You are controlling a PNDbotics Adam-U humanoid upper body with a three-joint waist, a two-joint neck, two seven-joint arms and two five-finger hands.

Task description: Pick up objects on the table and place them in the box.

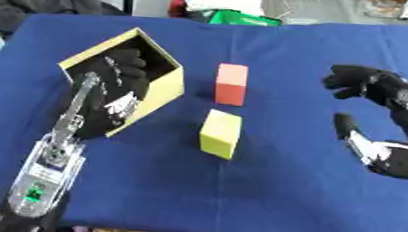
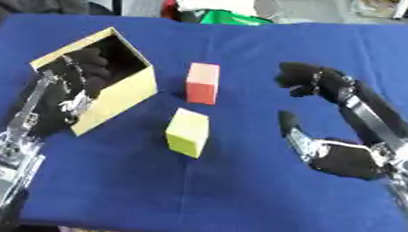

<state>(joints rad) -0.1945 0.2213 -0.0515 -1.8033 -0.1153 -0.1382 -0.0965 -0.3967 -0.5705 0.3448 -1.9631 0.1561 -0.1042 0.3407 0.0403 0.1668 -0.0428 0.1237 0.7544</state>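
An open tan cardboard box point(image 1: 162, 93) lies tilted at the table's left. My left hand point(image 1: 121, 81) reaches into its opening with the fingers relaxed, and I see nothing held in it. A red block point(image 1: 231, 84) stands to the right of the box. A yellow block point(image 1: 220, 134) sits just in front of the red one. My right hand point(image 2: 350, 158) hovers to the right of both blocks, apart from them. It is open, the fingers arched above the thumb with a wide empty gap between them.
The blue cloth point(image 1: 265, 191) covers the whole table. A green and white bundle point(image 1: 235, 14) lies beyond the far edge. My left forearm point(image 1: 51, 165) runs from the lower left corner up to the box.
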